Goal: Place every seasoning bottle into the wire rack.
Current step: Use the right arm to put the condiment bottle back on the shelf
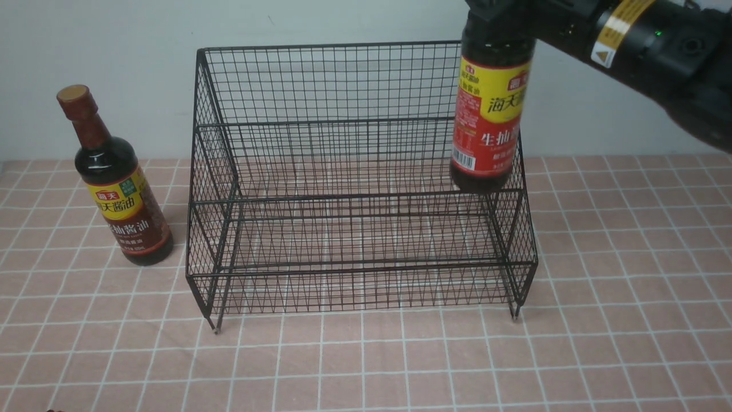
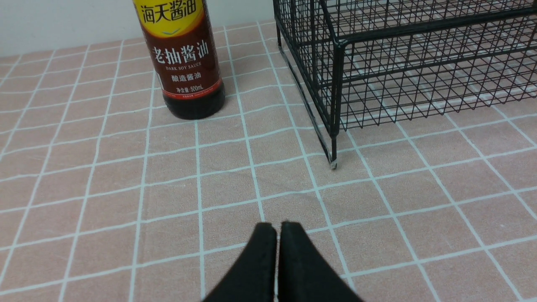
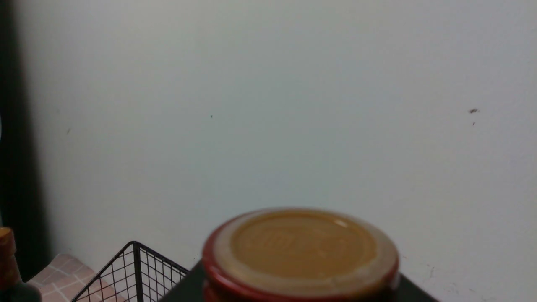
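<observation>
The black wire rack (image 1: 354, 189) stands mid-table. My right gripper (image 1: 498, 14) is shut on the neck of the red-label seasoning bottle (image 1: 486, 120) and holds it upright in the air at the rack's right end. The bottle's base hangs near the rack's right side wall. Its tan cap (image 3: 300, 251) shows at the bottom of the right wrist view, with the black fingers (image 3: 184, 287) beside it. The brown-label bottle (image 1: 117, 189) stands on the cloth left of the rack; it also shows in the left wrist view (image 2: 182, 63). My left gripper (image 2: 277, 228) is shut and empty, low over the cloth in front of the rack's left front leg (image 2: 333, 159).
A pink checked tablecloth (image 1: 366, 355) covers the table. A pale wall (image 1: 114, 46) rises close behind the rack. The rack's corner (image 3: 134, 268) and the second bottle's cap (image 3: 5, 251) show in the right wrist view.
</observation>
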You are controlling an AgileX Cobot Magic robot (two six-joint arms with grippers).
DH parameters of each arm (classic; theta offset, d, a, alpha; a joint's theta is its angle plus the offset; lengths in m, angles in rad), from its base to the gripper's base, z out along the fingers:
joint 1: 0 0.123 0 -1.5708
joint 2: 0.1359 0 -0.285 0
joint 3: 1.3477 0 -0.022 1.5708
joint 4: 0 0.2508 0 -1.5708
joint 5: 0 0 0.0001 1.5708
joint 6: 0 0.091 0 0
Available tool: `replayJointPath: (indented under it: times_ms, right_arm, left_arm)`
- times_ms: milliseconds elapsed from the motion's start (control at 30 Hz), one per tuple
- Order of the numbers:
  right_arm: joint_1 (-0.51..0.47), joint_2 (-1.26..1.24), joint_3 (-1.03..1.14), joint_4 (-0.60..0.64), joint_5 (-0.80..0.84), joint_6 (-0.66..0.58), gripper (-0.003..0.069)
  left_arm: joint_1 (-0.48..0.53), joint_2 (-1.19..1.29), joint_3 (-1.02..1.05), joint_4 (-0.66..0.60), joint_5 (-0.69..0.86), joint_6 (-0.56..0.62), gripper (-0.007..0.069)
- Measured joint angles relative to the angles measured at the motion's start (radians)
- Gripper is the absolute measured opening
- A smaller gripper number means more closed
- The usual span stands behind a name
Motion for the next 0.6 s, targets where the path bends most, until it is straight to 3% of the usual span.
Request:
replayJointPath:
  times_ms: [233, 600]
  right_arm:
    - [0.001, 0.061, -0.001, 0.193, -0.057, -0.180, 0.0267]
    - [0.009, 0.127, 0.002, 0.299, -0.053, -0.212, 0.0267]
  left_arm:
    - [0.000, 0.000, 0.000, 0.000, 0.000, 0.000, -0.0007]
    - [0.000, 0.000, 0.000, 0.000, 0.000, 0.000, -0.0007]
